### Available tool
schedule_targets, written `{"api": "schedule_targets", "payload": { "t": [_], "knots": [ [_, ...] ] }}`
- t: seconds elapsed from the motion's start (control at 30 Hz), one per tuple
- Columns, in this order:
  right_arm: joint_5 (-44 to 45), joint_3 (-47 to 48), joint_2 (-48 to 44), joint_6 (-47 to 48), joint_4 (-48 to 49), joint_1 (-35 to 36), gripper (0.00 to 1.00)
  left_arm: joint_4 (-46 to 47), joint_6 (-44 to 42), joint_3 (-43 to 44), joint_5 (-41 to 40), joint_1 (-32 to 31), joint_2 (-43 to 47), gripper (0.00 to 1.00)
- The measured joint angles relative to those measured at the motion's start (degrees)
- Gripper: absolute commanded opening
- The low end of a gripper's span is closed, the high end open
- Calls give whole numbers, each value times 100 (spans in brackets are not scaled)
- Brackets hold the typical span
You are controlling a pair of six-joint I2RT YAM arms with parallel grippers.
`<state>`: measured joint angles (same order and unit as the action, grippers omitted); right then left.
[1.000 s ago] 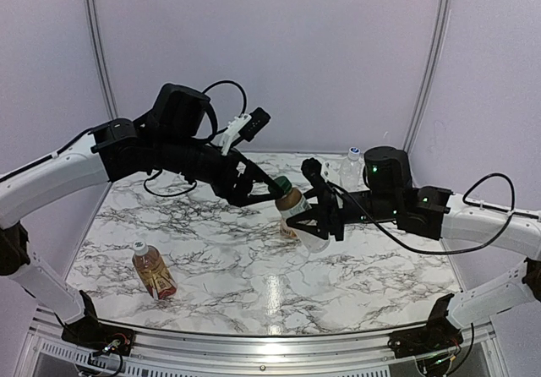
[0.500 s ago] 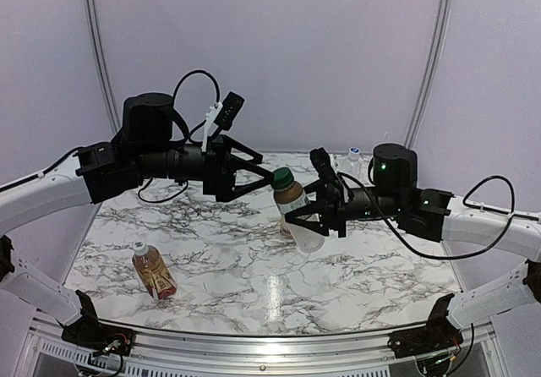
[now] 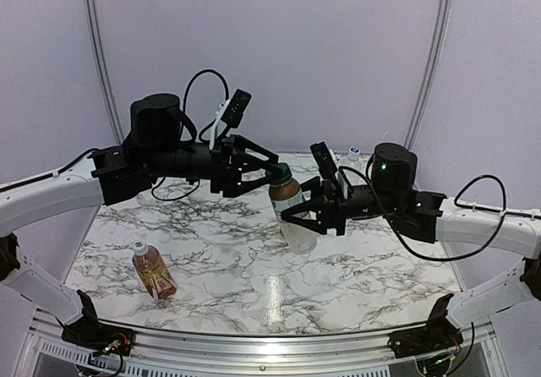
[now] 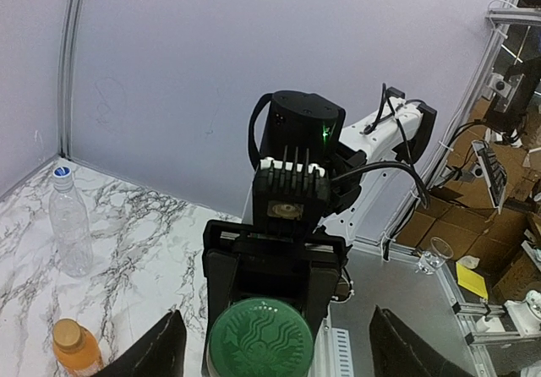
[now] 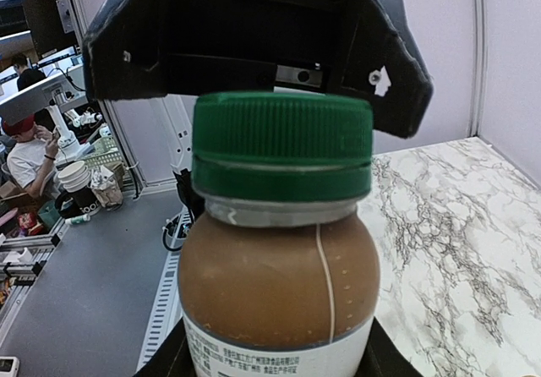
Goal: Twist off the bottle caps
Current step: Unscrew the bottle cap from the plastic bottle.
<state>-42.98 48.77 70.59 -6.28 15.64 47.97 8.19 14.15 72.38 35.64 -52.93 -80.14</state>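
A white marble-patterned table (image 3: 211, 242) sits inside pale lavender walls, with both arms raised above its middle.

The right gripper (image 3: 297, 218) is clenched on the brown bottle (image 3: 287, 194), its fingers closed around the lower, white-labelled part of the body. It holds the bottle in the air over the table, tilted with the top leaning toward the left arm. In the right wrist view the bottle fills the frame: brown liquid, a white label at the bottom, and the dark green cap (image 5: 281, 144) seated on the neck.

The left gripper (image 3: 270, 172) is released. In the left wrist view its 2 fingers (image 4: 165, 356) stand spread, 1 on each side of the green cap, with a clear gap to each. From above, the fingertips sit just beside the cap at its height; whether either one touches it I cannot tell.

Further out, 3 more bottles are on the table. The tea bottle (image 3: 155, 275), amber with a red label and a white cap (image 3: 138, 247), rests at the near left, well apart from both grippers. The tall clear bottle (image 3: 349, 171) stands upright at the far right behind the right arm, wearing its white and blue cap (image 3: 354, 151). The orange juice bottle (image 4: 76, 353), with its orange cap (image 4: 68, 333) on, shows only in the left wrist view, near the clear bottle.
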Motion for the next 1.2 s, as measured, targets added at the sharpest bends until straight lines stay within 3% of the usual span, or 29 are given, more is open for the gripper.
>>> {"api": "schedule_targets", "payload": {
  "t": [0.5,0.6,0.73,0.87,1.2],
  "knots": [
    [-173,-76,153,-227,363,0,29,76,114,37,149,-4,-260,36],
    [-136,-76,153,-232,361,0,26,74,83,61,122,-4,-278,25],
    [109,-74,136,-175,282,0,23,55,109,63,-26,-4,-282,1],
    [597,-35,55,-28,46,2,21,39,247,61,-444,-24,-282,0],
    [2203,136,50,372,-481,125,18,-160,1156,68,-2756,-466,-289,0]
  ]
}}
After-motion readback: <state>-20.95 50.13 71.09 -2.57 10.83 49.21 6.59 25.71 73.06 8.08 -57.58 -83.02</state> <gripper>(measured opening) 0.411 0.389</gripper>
